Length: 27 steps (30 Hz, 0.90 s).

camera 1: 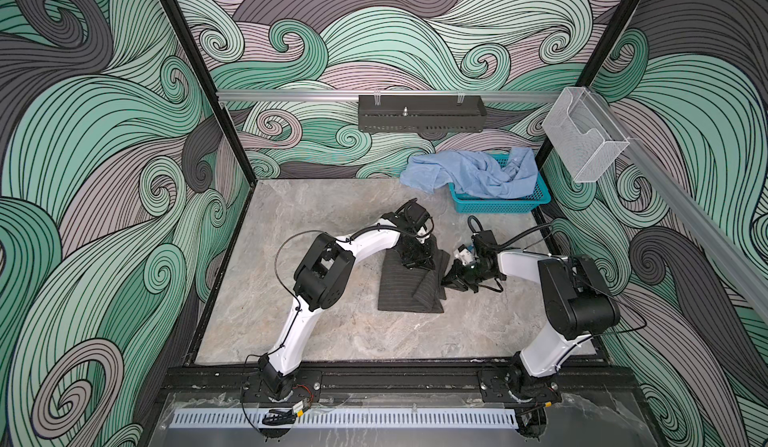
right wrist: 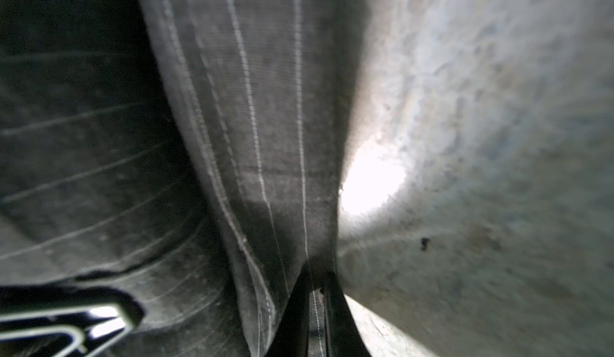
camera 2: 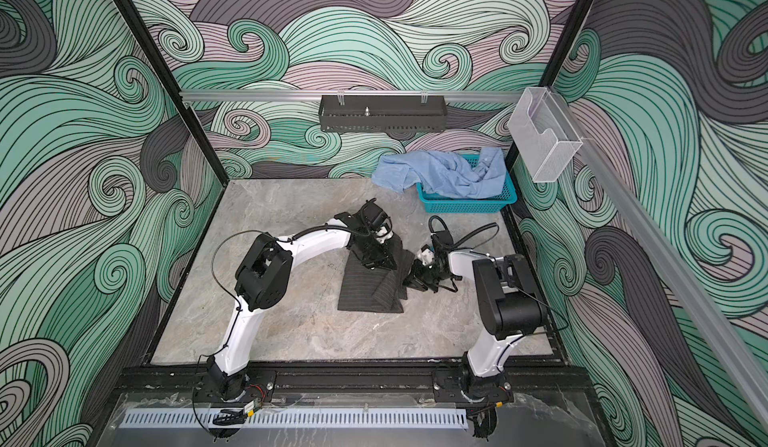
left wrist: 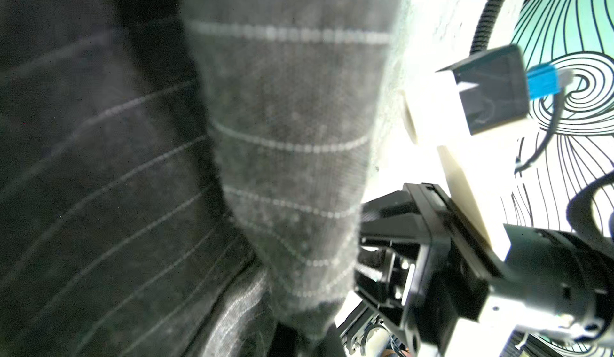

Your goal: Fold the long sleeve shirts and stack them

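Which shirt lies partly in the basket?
The light blue shirt; it hangs over the teal basket. The dark pinstriped shirt lies on the table.

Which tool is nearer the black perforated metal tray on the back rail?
Left. The left tool, on the dark grey pinstriped shirt, is straight in front of the tray; the right tool is nearer the arm bases and further right.

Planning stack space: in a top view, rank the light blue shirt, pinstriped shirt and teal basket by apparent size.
1. light blue shirt, sprawled widest.
2. pinstriped shirt, folded.
3. teal basket: its visible part is smallest, but the blue shirt covers most of it, so its full size is unsure.
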### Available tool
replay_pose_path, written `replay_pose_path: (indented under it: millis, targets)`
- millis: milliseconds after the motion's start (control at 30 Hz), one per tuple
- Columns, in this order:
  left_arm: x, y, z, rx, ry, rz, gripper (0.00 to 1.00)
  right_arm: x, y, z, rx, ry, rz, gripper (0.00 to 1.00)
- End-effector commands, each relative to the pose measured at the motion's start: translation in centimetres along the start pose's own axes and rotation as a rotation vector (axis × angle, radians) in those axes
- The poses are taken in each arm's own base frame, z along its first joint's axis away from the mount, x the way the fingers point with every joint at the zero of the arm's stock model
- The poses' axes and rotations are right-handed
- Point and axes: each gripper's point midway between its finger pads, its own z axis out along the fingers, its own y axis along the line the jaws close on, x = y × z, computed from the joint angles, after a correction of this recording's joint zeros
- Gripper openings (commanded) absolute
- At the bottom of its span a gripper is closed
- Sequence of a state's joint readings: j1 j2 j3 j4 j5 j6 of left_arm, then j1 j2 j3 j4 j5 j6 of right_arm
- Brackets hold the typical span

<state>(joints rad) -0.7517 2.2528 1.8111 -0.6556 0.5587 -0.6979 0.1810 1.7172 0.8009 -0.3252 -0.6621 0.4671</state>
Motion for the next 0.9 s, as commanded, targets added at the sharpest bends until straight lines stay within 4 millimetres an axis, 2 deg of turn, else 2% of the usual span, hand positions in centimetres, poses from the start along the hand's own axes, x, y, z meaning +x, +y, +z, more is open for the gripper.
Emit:
replay_pose_path:
  millis: [0,133,233,367,467,533,600,700,867]
  targets:
    - [0.7,0.3,1.5,0.000,0.054,-0.003,0.00,0.7,-1.1,0.6,0.044,0.032,0.010,0.14]
    - [0.3,0.5,1.9,-0.005,0.052,-0.007,0.15,1.0,-1.2,0.4,0.051,0.039,0.016,0.14]
    - [0.1,-0.4,0.8,0.020,0.027,0.016,0.33,0.8,-0.9,-0.6,0.071,0.010,0.005,0.17]
    - [-0.5,-3.3,-2.7,0.080,-0.045,0.077,0.47,0.1,-0.4,-4.0,0.151,-0.093,-0.036,0.25]
    - [-0.5,-6.0,-6.5,0.142,-0.106,0.142,0.54,-0.6,0.9,-6.9,0.194,-0.183,-0.082,0.31]
    - [-0.3,-6.8,-8.8,0.157,-0.149,0.170,0.58,-0.8,2.4,-8.3,0.190,-0.225,-0.120,0.32]
    - [-0.5,-6.1,-9.9,0.152,-0.178,0.169,0.60,-0.9,4.2,-8.8,0.173,-0.234,-0.162,0.32]
    - [-1.6,-2.7,-8.8,0.138,-0.183,0.098,0.59,-1.0,6.7,-7.5,0.144,-0.203,-0.214,0.33]
    - [-3.2,1.7,-5.1,0.114,-0.090,-0.001,0.56,-0.4,6.5,-2.9,0.088,-0.084,-0.164,0.28]
